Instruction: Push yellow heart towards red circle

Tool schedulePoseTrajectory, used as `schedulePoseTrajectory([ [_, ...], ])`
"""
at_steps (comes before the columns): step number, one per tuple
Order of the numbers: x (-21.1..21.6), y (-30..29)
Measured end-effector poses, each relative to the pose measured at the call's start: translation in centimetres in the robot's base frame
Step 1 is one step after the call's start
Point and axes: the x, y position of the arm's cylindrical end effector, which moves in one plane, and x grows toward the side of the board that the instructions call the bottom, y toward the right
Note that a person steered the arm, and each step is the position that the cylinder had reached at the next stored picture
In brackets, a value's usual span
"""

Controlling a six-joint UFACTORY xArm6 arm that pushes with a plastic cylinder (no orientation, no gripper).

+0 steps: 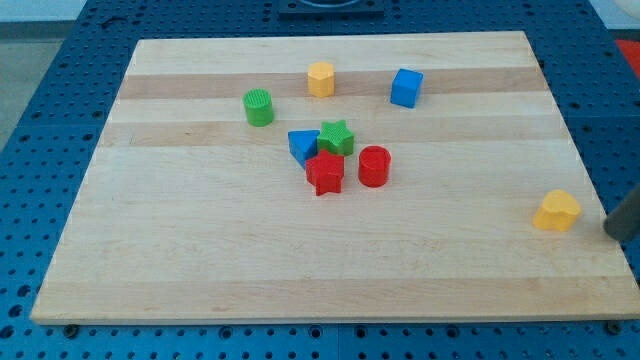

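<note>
Tip: my tip (612,232) is showing at the view's right edge, as a dark rod end sitting just to the right of the yellow heart, apart from it.
Jaws: the arm is carrying no jaws, only the rod.
Yellow heart: the yellow heart (556,211) is lying near the table's (200,270) right edge, well apart from the other blocks.
Red circle: the red circle (373,165) is standing near the table's middle, just right of the red star (324,172).
Cluster: the green star (337,137) and blue triangle (302,145) are sitting just above the red star.
Top row: the green circle (258,106), yellow hexagon (320,78) and blue cube (406,87) are resting toward the view's top.
</note>
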Motion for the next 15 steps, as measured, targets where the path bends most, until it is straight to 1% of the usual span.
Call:
schedulePoseTrajectory([
  [2,-0.8,-8.1],
  [3,-0.8,-11.0],
  [4,-1.7,-13.6],
  [5,-3.8,-14.8],
  [6,-6.9,-14.8],
  [7,-7.6,-14.8],
  [9,-8.2,-17.5],
  [12,-10.8,-16.8],
  [13,-12.2,-15.4],
  [15,-12.6,-15.5],
])
